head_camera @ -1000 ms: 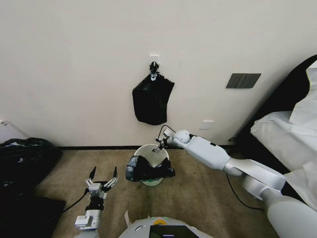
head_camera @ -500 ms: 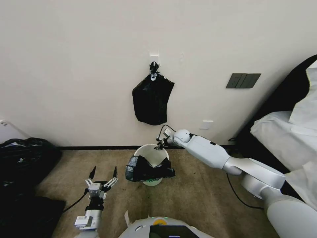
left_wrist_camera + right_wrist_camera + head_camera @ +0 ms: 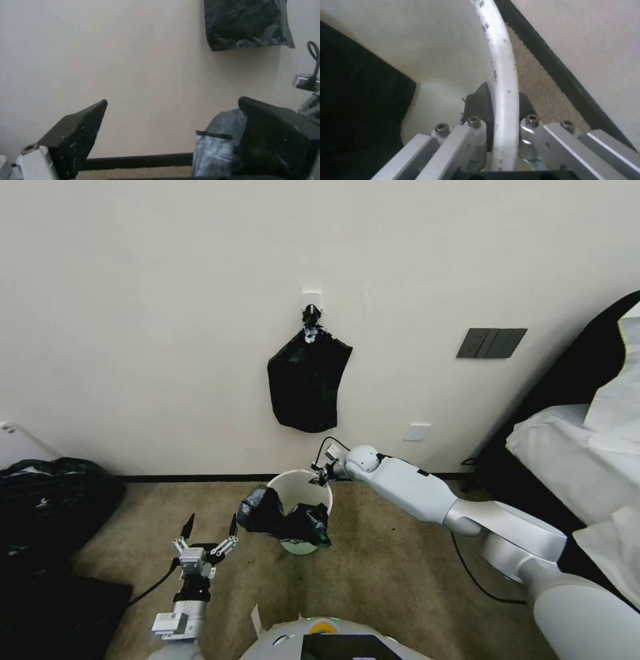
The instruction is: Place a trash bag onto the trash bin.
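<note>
The cream-white trash bin [image 3: 295, 483] stands on the carpet by the wall. The black glossy trash bag [image 3: 280, 520] hangs crumpled over its near rim and down its front. My right gripper [image 3: 319, 477] is at the far right of the rim. In the right wrist view the right gripper [image 3: 501, 98] is shut on the bin's rolled rim [image 3: 502, 62], one finger inside and one outside, with the bag [image 3: 353, 105] dark inside. My left gripper [image 3: 211, 522] stands open just left of the bin, holding nothing. In the left wrist view the left gripper [image 3: 173, 100] has the bag [image 3: 215, 147] beside one finger.
A flat black bag bundle [image 3: 308, 380] hangs from a wall hook above the bin. Bulky black sacks [image 3: 53, 500] lie at the left. White sheeting [image 3: 580, 447] over a dark mass is at the right. A cable [image 3: 475, 580] runs over the carpet under my right arm.
My right gripper has closed on the bin's rim. The bin and its draped bag have shifted a little left, toward the left gripper. The left arm stayed put.
</note>
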Tool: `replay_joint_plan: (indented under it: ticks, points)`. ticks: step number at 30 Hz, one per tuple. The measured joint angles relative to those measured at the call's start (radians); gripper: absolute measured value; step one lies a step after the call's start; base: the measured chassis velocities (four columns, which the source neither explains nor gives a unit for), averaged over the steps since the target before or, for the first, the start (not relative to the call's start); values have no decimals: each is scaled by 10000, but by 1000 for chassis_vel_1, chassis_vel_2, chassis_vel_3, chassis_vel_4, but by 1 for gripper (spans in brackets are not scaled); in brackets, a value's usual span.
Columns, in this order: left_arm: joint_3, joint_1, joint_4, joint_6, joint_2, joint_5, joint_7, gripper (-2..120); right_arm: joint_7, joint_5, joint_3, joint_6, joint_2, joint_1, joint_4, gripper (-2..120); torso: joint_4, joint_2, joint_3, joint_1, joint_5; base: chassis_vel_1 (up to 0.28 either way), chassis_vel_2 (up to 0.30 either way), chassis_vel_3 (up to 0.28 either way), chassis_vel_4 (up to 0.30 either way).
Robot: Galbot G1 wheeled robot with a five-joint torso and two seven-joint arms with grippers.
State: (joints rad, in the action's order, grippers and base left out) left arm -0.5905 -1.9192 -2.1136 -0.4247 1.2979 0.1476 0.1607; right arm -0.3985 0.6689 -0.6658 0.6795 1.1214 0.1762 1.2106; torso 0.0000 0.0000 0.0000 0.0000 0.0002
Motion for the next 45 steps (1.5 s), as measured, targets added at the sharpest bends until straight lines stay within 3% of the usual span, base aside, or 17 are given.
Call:
replay_joint_plan:
  ticks: [11, 18, 30, 34, 42, 45]
  points:
    - [74, 149, -81, 244, -32, 241, 38, 100, 1717, 1735, 1080, 310, -851, 791, 1268, 5, -1, 0, 0, 0, -1, 0, 0, 0, 0]
    - [50, 247, -193, 504, -188, 500, 61, 100, 4106, 3243, 2640, 316, -1551, 2044, 2686, 6, -2, 0, 0, 0, -1, 0, 0, 0, 0]
    - [17, 376, -339, 832, -418, 838, 108, 100, 6427, 4884, 4675, 315, -1920, 4219, 4474, 2, -1, 0, 0, -1, -1, 0, 0, 0, 0]
    - [4, 386, -418, 915, -504, 920, 116, 100, 8244, 5820, 5532, 310, -1942, 5157, 5187, 2, -1, 0, 0, 0, -1, 0, 0, 0, 0]
    - [66, 369, -430, 924, -514, 934, 127, 100, 10171, 6695, 6400, 300, -1829, 5915, 6093, 2, -1, 0, 0, -1, -3, 0, 0, 0, 0]
    - [95, 336, -478, 924, -512, 934, 129, 100, 11946, 7188, 6645, 268, -1480, 6376, 6673, 2, 0, 0, 0, -1, -4, 0, 0, 0, 0]
